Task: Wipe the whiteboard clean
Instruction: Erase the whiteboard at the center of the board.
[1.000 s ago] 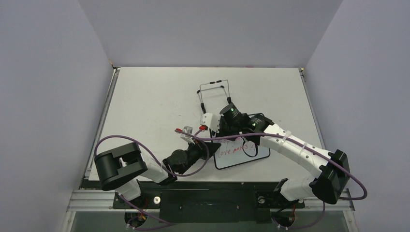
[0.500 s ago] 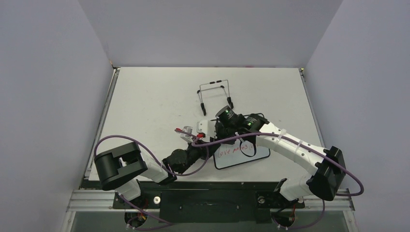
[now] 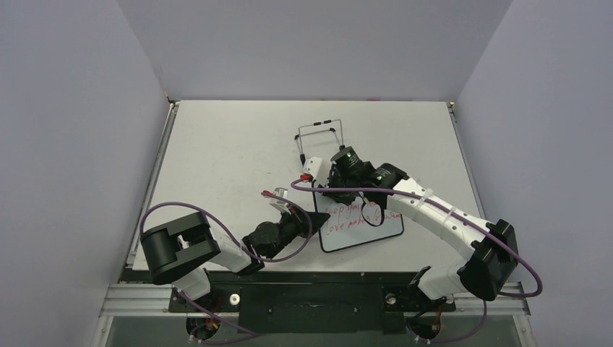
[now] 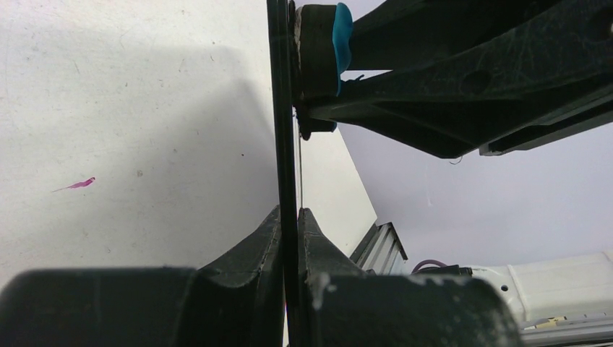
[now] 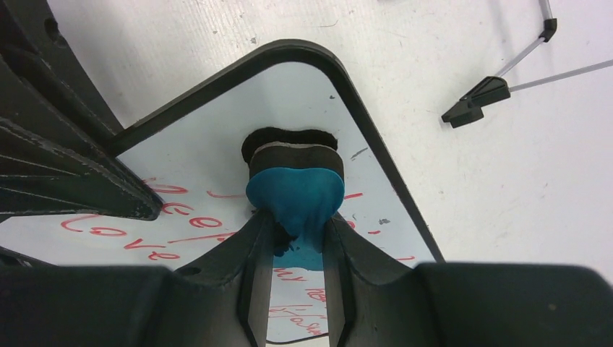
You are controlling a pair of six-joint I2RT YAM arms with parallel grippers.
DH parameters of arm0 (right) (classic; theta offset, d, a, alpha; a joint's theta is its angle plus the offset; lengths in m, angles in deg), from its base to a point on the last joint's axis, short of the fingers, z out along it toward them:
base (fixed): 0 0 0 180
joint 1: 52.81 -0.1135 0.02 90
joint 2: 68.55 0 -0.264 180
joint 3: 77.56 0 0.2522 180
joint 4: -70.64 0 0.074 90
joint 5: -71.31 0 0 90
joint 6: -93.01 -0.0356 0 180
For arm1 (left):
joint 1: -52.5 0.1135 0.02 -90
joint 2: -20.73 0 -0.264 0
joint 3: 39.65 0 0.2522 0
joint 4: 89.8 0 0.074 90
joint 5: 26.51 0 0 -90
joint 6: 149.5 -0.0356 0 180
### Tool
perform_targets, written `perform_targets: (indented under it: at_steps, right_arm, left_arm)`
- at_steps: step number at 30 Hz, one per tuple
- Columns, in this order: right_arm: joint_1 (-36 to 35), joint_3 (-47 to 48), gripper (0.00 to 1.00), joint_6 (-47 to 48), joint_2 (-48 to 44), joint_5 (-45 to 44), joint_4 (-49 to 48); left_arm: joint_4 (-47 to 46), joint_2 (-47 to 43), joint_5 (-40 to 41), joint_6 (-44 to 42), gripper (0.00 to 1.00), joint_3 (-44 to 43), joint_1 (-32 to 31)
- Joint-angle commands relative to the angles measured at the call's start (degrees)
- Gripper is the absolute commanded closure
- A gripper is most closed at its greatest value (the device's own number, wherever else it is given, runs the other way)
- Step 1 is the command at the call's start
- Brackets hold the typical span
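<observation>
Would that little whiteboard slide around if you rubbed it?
Probably not: the whiteboard is held above the table by the left gripper, which pinches its edge. It looks thin yet stiff, showing no bend under the eraser.

The whiteboard (image 3: 376, 230) is held above the table (image 3: 217, 159) near the arm bases, its face carrying red handwritten lines; the left gripper (image 3: 310, 220) meets its left edge; the right gripper (image 3: 327, 192) hangs over its far left corner; a silver wire stand (image 3: 319, 137) rests beyond the board, apart from it.
</observation>
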Motion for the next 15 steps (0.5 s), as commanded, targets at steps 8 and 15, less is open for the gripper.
perform_targets:
  at_steps: [8, 15]
  right_arm:
    - [0.81, 0.16, 1.00, 11.13, -0.15, 17.22, 7.37]
    - [7.86, 9.60, 1.00, 4.44, 1.50, 23.82, 7.33]
  left_arm:
    - [-9.29, -1.82, -5.80, -1.49, 1.00, -2.74, -0.44]
    - [-6.92, -2.84, -5.53, -1.93, 1.00, -2.27, -0.19]
